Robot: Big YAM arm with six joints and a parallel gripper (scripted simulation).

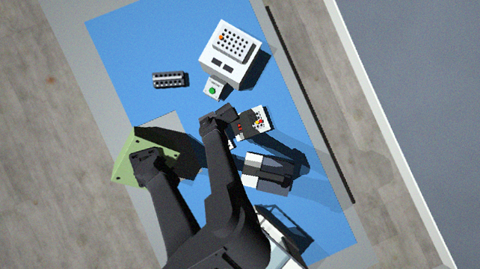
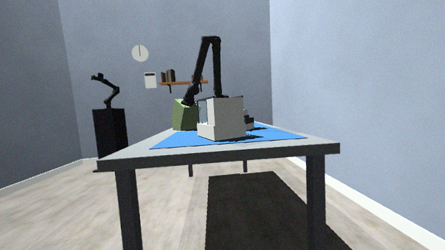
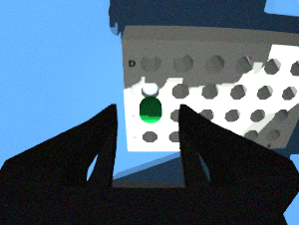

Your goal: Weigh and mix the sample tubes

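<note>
green-capped tube (image 3: 150, 110), ahead of open hand (image 3: 148, 112)

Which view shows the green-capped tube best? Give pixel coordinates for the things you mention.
The wrist view: the green cap (image 3: 150, 110) shows whole in the rack, seen beyond the open fingers. The arm blocks it from above; the exterior view doesn't show it.

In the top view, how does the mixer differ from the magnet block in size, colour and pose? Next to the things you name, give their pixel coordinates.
Size: the mixer (image 1: 232, 58) is much larger than the magnet block (image 1: 168, 78), which is small and narrow.
Colour: the mixer is mostly white, the magnet block mostly dark grey.
Pose: the mixer is turned diagonally in the picture, while the magnet block's long side runs nearly across it.
Both stand on the blue mat (image 1: 135, 42) and have rows of holes on top.
</note>
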